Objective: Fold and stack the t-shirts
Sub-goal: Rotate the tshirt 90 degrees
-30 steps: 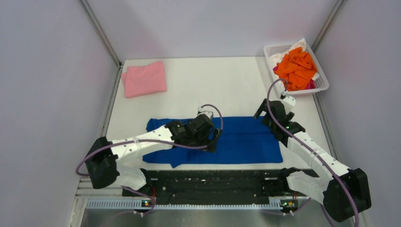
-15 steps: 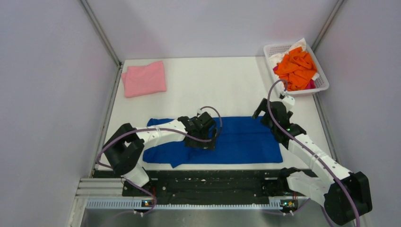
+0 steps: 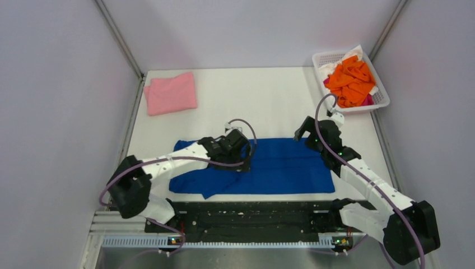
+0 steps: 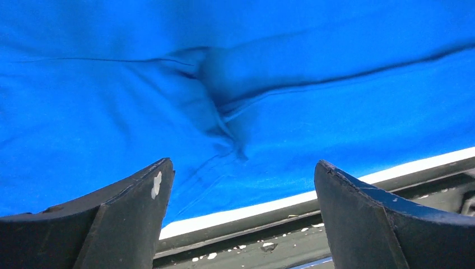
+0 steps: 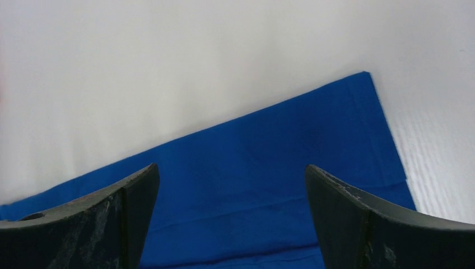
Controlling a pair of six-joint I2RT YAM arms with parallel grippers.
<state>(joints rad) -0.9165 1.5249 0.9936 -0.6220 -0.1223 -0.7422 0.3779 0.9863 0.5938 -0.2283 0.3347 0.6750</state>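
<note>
Blue t-shirt (image 3: 285,168) on white table (image 3: 269,101)

white table (image 3: 269,101), pale grey walls (image 3: 56,112)

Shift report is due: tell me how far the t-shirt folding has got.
Done: the pink t-shirt lies folded at the far left. In hand: the blue t-shirt is spread out, part-folded, left gripper and right gripper open above it, holding nothing. Left: the orange t-shirts heaped in the white basket, and stacking.
</note>
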